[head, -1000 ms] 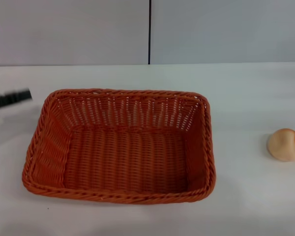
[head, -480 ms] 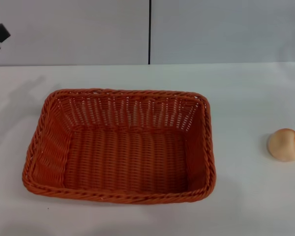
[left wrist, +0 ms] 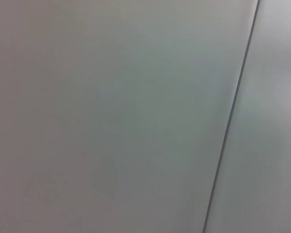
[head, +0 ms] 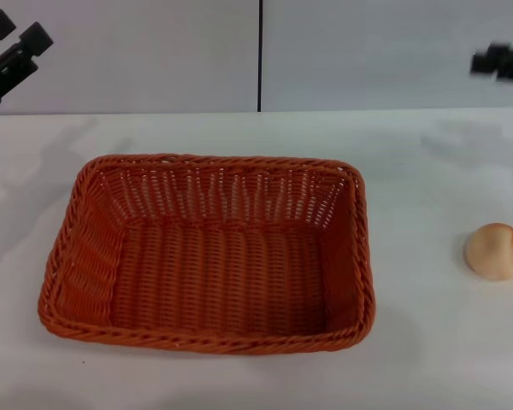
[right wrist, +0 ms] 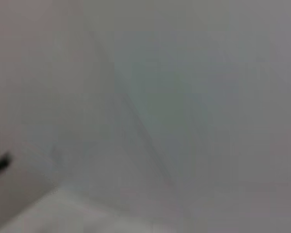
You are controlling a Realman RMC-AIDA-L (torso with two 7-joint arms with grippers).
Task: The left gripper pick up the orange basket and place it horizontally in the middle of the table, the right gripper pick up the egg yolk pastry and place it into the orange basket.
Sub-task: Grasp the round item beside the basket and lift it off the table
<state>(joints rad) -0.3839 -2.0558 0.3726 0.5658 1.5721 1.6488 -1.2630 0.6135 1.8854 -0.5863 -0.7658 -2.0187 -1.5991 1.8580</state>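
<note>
1. Orange-brown woven wicker basket (head: pixel 207 254), rectangular with slanted sides and a braided rim: the orange basket sits flat on the broad white table (head: pixel 427 171), long side across the head view, left of centre, nothing inside it.
2. Pale cream, dome-shaped egg yolk pastry (head: pixel 495 251) with a golden patch: it lies on the table well to the basket's right, near the right edge of the head view, apart from everything else.
3. Black two-fingered left gripper (head: pixel 17 38): seen at the upper left corner of the head view, raised against the grey wall panel (head: pixel 137 51), well above and behind the basket's left end. Its two blocky fingers (head: pixel 34 38) stand apart with a gap between them, and they hold nothing. The dark arm slants down toward the left edge.
4. Black right gripper (head: pixel 501 61): only a blurred dark tip shows at the upper right edge, raised before the wall, well above and behind the pastry; how its fingers stand is not visible.
5. Wrist views: both show the grey wall; the left one also shows a dark vertical seam (left wrist: pixel 230 121), the right one a strip of white table and a dark tip at the left edge.
</note>
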